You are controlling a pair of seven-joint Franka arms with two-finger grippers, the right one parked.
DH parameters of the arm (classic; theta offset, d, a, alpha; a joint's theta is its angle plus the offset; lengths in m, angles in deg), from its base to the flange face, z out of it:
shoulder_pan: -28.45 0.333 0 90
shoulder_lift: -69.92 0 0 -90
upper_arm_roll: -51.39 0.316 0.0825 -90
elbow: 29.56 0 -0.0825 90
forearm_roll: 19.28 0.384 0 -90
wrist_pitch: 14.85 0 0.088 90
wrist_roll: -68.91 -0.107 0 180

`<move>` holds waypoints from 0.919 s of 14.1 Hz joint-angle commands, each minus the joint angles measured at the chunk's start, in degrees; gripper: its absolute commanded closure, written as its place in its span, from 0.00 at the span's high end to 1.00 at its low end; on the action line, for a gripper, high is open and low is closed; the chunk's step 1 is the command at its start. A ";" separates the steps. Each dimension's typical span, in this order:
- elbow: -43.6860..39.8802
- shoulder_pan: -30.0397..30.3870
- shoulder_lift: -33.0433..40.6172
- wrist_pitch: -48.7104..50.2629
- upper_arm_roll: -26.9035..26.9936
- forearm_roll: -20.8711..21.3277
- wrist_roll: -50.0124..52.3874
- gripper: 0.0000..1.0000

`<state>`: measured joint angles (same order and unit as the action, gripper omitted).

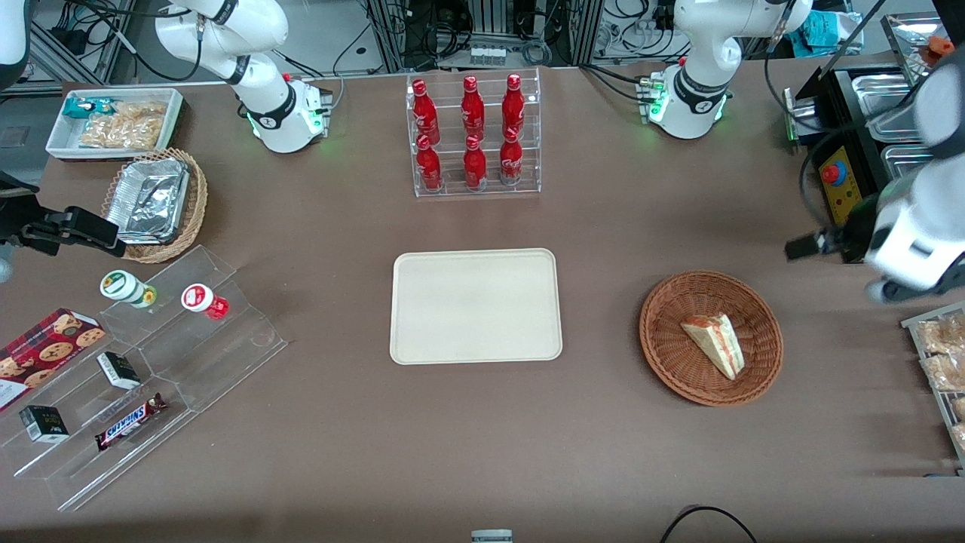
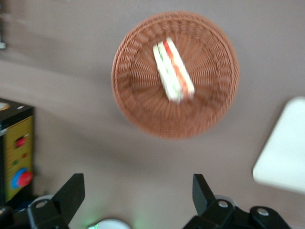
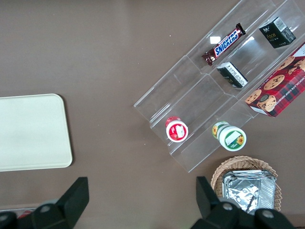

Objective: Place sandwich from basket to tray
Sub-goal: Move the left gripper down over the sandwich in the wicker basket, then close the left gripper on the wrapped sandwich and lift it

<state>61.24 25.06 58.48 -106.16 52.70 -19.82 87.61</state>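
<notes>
The sandwich [image 1: 715, 343], a pale wedge with red filling in clear film, lies in the round reddish-brown basket [image 1: 663, 362]. The cream tray [image 1: 476, 305] lies flat at the table's middle, beside the basket, with nothing on it. My left gripper [image 1: 814, 245] hangs in the air above the table, farther from the front camera than the basket and toward the working arm's end. It is open and empty. The left wrist view shows the gripper [image 2: 138, 191] with its fingers [image 2: 74, 191] wide apart, the sandwich [image 2: 173, 70] in the basket [image 2: 138, 105], and a corner of the tray [image 2: 286, 152].
A black control box with a red button [image 1: 840, 181] stands close beside my gripper. A rack of snack packets [image 1: 942, 362] sits at the working arm's end. A clear rack of red bottles [image 1: 475, 136] stands farther from the front camera than the tray. Acrylic steps with snacks [image 1: 151, 362] lie toward the parked arm's end.
</notes>
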 commanded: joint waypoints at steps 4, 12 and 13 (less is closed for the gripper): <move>3.95 -1.18 -12.27 -17.03 -0.08 -0.87 11.96 1.00; 8.77 -2.41 -20.99 -30.76 0.01 -0.95 19.36 0.90; 9.04 -2.41 -20.99 -30.95 0.01 -0.95 19.45 0.71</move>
<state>68.55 22.88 36.28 -135.68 52.52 -20.24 106.11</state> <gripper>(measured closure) 0.066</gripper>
